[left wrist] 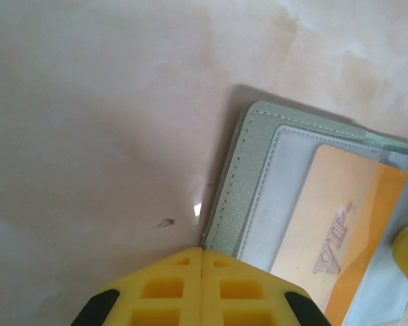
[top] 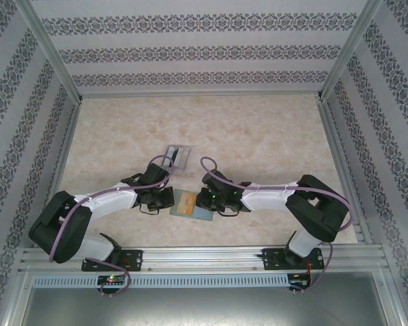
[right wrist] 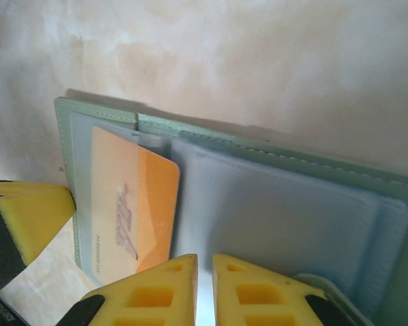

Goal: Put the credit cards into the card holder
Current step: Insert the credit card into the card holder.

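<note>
The left gripper [left wrist: 202, 261] sits low at the middle of the open wallet's left edge, its fingers [left wrist: 163, 288] shut on that thin edge. The right gripper [right wrist: 204, 268] hovers over the wallet's middle, just right of the card, fingers [right wrist: 258, 292] a thin slit apart and holding nothing I can see. The wallet lies flat on the table [top: 258, 129] between the two. The orange card [right wrist: 132, 204] lies on its left half, most of it in the clear pocket and only its right strip by the fold out. The card looks light, stiff and slick, best pushed at its free right edge. The wallet is soft and would likely slide unless pinned. Each gripper crowds the other. Farther back a clear stand [top: 177, 157] stands apart, out of the way.
</note>
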You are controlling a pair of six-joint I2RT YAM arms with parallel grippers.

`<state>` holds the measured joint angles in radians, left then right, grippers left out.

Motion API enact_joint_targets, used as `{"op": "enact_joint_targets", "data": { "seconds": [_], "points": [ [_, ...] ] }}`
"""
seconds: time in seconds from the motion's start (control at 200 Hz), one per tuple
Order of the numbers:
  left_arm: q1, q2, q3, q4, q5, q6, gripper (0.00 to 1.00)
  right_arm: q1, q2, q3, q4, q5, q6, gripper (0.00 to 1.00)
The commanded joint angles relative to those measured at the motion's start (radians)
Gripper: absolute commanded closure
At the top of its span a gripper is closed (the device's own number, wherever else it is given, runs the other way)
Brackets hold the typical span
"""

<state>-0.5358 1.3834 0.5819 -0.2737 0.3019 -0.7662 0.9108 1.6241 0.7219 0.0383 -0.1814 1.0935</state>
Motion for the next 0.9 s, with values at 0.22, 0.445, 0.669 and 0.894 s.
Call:
{"op": "enact_joint_targets", "data": {
  "seconds": [0.22,0.445,0.669,0.894],
  "points": [
    [0.037,-0.011,-0.06,-0.032,0.048,0.032,1.0,0.044,0.025,0.101,-0.14,0.038,-0.056,0.75],
    [0.038,-0.014,-0.07,-0.017,0.049,0.028,1.0,0.071,0.011,0.16,-0.22,0.073,-0.082,0.66],
    [0.042,-0.019,-0.091,0.007,0.068,0.017,1.0,0.08,0.073,0.166,-0.18,0.038,-0.072,0.61],
    [0.042,-0.004,-0.102,0.037,0.092,0.011,1.0,0.082,0.112,0.186,-0.158,0.032,-0.08,0.68]
  ]
}}
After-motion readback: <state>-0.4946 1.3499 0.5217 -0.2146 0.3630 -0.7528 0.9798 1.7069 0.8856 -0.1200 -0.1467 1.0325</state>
